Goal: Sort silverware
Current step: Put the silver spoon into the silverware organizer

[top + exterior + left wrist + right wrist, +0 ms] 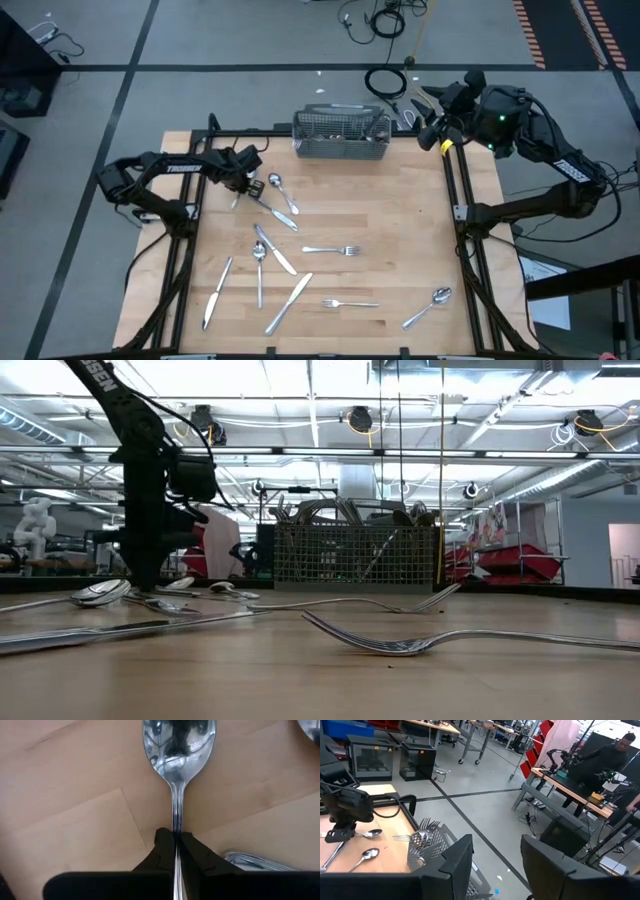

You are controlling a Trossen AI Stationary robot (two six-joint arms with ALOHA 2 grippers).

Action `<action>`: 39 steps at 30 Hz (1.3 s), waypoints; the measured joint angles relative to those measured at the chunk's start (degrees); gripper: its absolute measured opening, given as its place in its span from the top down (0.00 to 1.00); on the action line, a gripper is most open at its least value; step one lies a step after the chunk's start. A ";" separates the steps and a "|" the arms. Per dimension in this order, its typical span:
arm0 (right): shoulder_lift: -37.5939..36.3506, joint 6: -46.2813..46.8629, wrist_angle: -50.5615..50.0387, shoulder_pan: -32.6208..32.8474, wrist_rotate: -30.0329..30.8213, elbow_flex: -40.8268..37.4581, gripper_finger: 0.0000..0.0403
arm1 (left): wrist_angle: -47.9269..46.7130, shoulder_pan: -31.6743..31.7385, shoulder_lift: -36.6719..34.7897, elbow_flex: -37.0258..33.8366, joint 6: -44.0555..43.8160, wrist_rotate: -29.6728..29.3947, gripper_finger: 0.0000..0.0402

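Silverware lies scattered on the wooden table: forks [332, 250] [350, 303], knives [290, 300] [217, 290], spoons [259, 258] [430, 305] [284, 195]. More pieces stand in the grey wire-mesh basket [342, 135] at the far edge. My left gripper [244, 186] [176, 845] is low over the table's far left part, shut on a spoon [177, 745]. My right gripper [428, 135] [497, 855] is open and raised beyond the far right corner, next to the basket [427, 845], touching nothing. My left gripper pinches the spoon's handle [175, 822] between its two fingertips [162, 847], a short way behind the bowl. The fingers come from above, pointing down. The bowl [100, 592] is at table level; whether it rests on the wood, I cannot tell.
Another spoon [276, 182] and a knife [272, 213] lie close beside the left gripper. Black frame rails [455, 190] run along the table's sides. Bare wood [400, 220] shows between the basket and the right rail. A person [615, 755] stands in the room behind.
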 joint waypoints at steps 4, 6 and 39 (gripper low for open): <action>-0.96 0.45 -0.08 0.00 1.56 0.00 0.62 | -0.50 -0.30 -4.34 3.63 -1.82 2.38 0.97; -1.67 1.36 -0.90 -0.01 3.15 0.02 0.62 | -0.66 -1.23 -7.22 6.20 -3.55 2.98 0.97; -20.74 10.41 3.14 -0.02 3.03 -21.55 0.67 | 75.99 -17.32 28.93 54.28 28.83 -24.68 0.97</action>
